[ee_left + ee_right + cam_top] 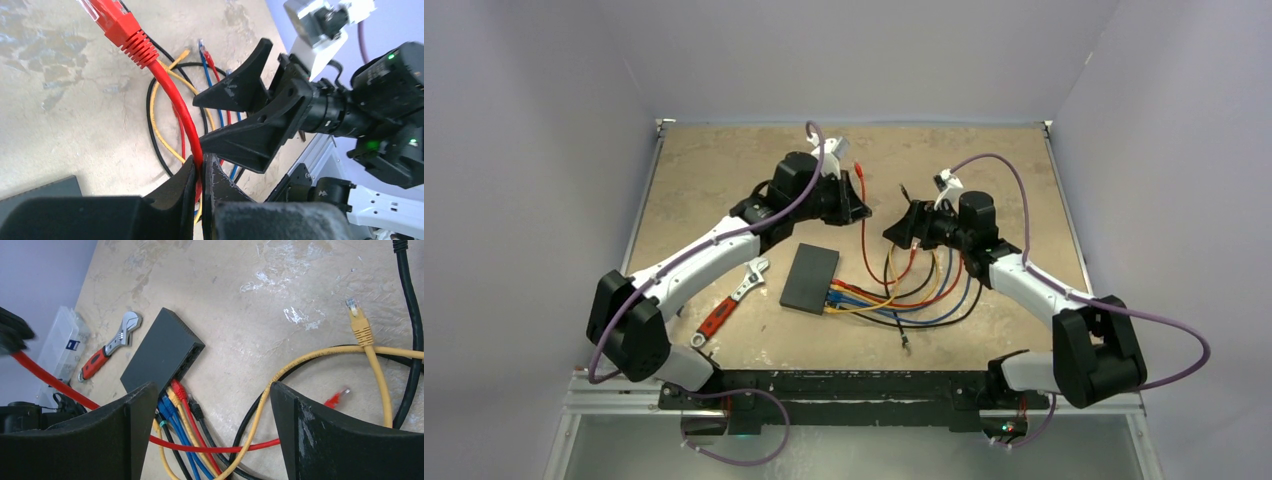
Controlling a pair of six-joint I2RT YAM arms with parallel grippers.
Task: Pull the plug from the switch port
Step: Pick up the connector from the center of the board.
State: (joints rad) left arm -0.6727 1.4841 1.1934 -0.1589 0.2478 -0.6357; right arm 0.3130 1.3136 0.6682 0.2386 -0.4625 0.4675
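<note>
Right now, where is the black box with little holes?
In the top view, the switch lies flat near the middle of the table, between the red-handled wrench on its left and the coloured cables plugged into its right.

Tan mottled table [984, 160] is bordered by pale purple walls [524, 120]. Wrench [727, 303] with a red handle is laid flat on the near-left part, silver head pointed far-right. Clear plastic box [60, 347] is seen past the wrench, by the wall. Yellow cable [310, 357] is looped on the table, its loose plug [357, 320] laid across the loop. Black cable [412, 340] and blue cables [175, 425] are tangled in with it.
</note>
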